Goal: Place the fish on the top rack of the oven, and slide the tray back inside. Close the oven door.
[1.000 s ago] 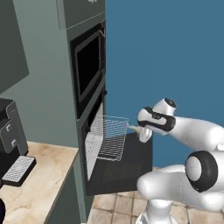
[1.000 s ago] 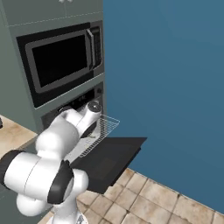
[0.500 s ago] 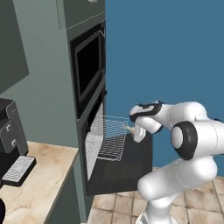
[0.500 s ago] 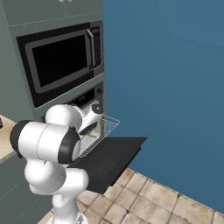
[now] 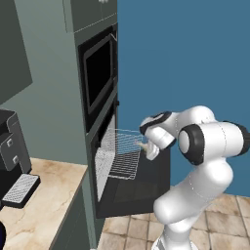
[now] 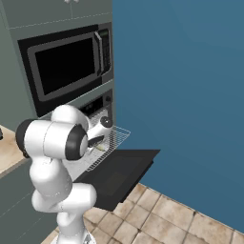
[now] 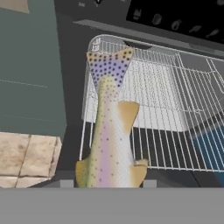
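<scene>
The fish (image 7: pixel 110 131) hangs lengthwise in the hand view, its spotted tail fin pointing toward the oven, its body over the near left corner of the top rack (image 7: pixel 162 100); from these pictures I cannot tell whether it touches the wires. The jaws are clenched on the fish (the near end of its body sits right at the fingertips), and in the left base view the gripper (image 5: pixel 146 146) sits at the rack's outer edge with a pale bit of fish (image 5: pixel 141 145) poking out. The rack (image 5: pixel 119 151) is pulled out of the oven cavity, above the oven door (image 6: pixel 121 174), which lies open and flat over the tiled floor (image 6: pixel 167 214). Above the oven sits a black microwave (image 6: pixel 66 64).
</scene>
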Motion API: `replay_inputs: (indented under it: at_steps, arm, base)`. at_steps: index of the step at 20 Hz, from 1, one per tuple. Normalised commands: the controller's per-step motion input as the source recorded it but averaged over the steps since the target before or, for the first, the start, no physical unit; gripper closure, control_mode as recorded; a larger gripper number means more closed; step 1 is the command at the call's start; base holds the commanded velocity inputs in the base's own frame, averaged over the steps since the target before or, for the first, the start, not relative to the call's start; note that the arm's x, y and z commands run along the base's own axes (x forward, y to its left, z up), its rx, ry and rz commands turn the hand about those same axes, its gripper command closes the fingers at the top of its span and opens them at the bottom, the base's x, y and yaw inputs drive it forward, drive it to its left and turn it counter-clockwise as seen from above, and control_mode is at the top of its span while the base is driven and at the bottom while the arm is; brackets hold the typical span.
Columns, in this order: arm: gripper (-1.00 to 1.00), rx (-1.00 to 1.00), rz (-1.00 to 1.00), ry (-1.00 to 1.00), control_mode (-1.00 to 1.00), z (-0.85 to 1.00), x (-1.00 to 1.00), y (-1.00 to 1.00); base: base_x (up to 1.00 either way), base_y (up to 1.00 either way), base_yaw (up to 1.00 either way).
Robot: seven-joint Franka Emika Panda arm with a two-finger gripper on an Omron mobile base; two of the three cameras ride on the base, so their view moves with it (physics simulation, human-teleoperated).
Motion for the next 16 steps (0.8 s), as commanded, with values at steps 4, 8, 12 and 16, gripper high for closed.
replay_inputs:
  at_steps: [4,8,12,16]
  arm:
    - [1.0,0.0,0.0,0.0,-1.0,-0.21,0.39,0.12]
    - [1.0,0.0,0.0,0.0,-1.0,-0.23,0.41,0.16]
    - [1.0,0.0,0.0,0.0,-1.0,-0.31,0.3,0.05]
    - [1.0,0.0,0.0,0.0,-1.0,-0.34,0.26,0.0]
  base:
    - [0.0,0.0,0.0]
    - [0.0,0.0,0.0]
    - [0.0,0.0,0.0]
    - [0.0,0.0,0.0]
